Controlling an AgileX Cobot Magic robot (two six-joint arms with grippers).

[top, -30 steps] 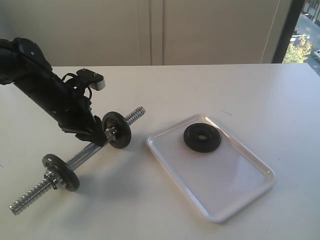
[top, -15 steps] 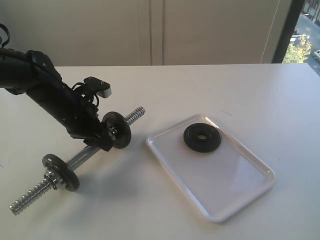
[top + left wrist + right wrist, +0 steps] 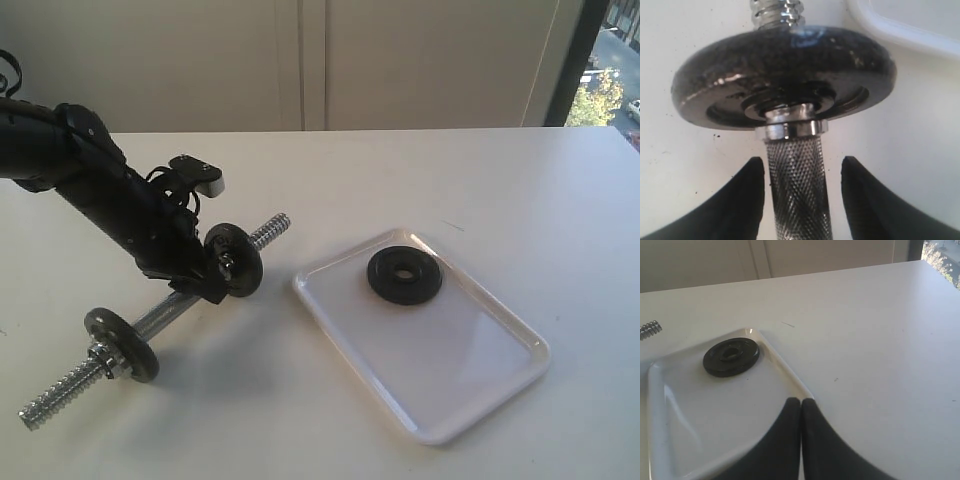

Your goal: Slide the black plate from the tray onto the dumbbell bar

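White table (image 3: 430, 170) stands before pale panelled wall (image 3: 200, 60); dark-framed window (image 3: 612, 70) at right admits daylight.

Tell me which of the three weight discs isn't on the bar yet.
The black plate, lying flat in the tray. The other two, the far disc and the near disc, stand on edge, threaded on the dumbbell bar.

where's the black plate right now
In the exterior view the black plate lies flat at the far end of the tray, with the dumbbell bar to its left.
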